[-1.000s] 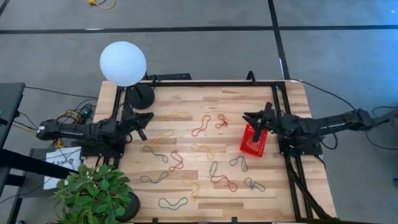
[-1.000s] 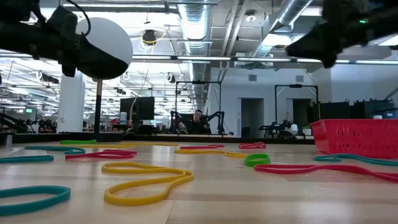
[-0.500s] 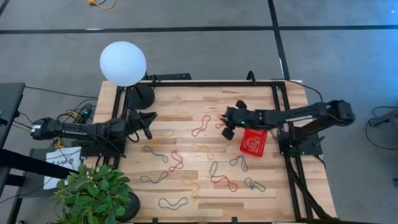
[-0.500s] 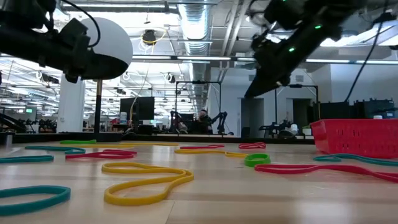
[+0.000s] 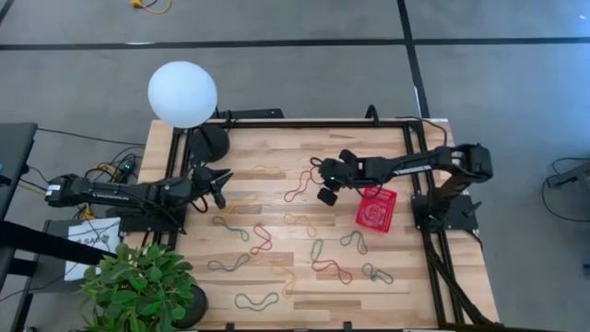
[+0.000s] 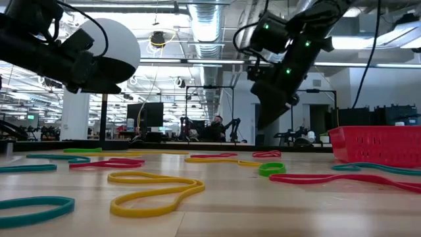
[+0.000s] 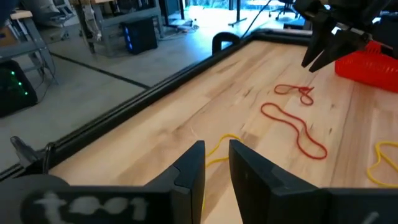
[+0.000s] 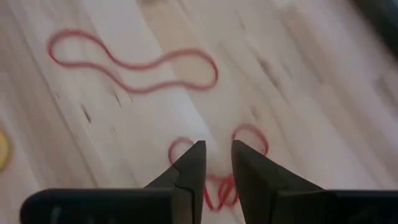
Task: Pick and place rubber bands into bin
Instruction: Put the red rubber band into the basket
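Observation:
Rubber bands lie scattered flat on the wooden table [image 5: 277, 277]: a small twisted red one [image 8: 217, 190], a long red one [image 5: 298, 186], a yellow one [image 5: 241, 198], and several more toward the near edge. The red bin [image 5: 375, 210] stands at the right on the table. My right gripper [image 5: 321, 177] hangs tipped downward just above the small red band, open, with nothing between its fingers [image 8: 193, 165]. My left gripper [image 5: 221, 177] hovers at the table's left side, pointing toward the yellow band [image 7: 219, 148], open and holding nothing.
A lamp with a white globe [image 5: 182, 92] and black round base [image 5: 210, 143] stands at the far left corner. A potted plant [image 5: 138, 286] sits at the near left. Black frame rails [image 5: 313, 123] run along the far and right edges.
My right gripper has swung from above the bin toward the table's middle, sinking and tipping its fingers downward, and now hangs over the small red band. My left gripper has sunk a little at the table's left side. No band has moved.

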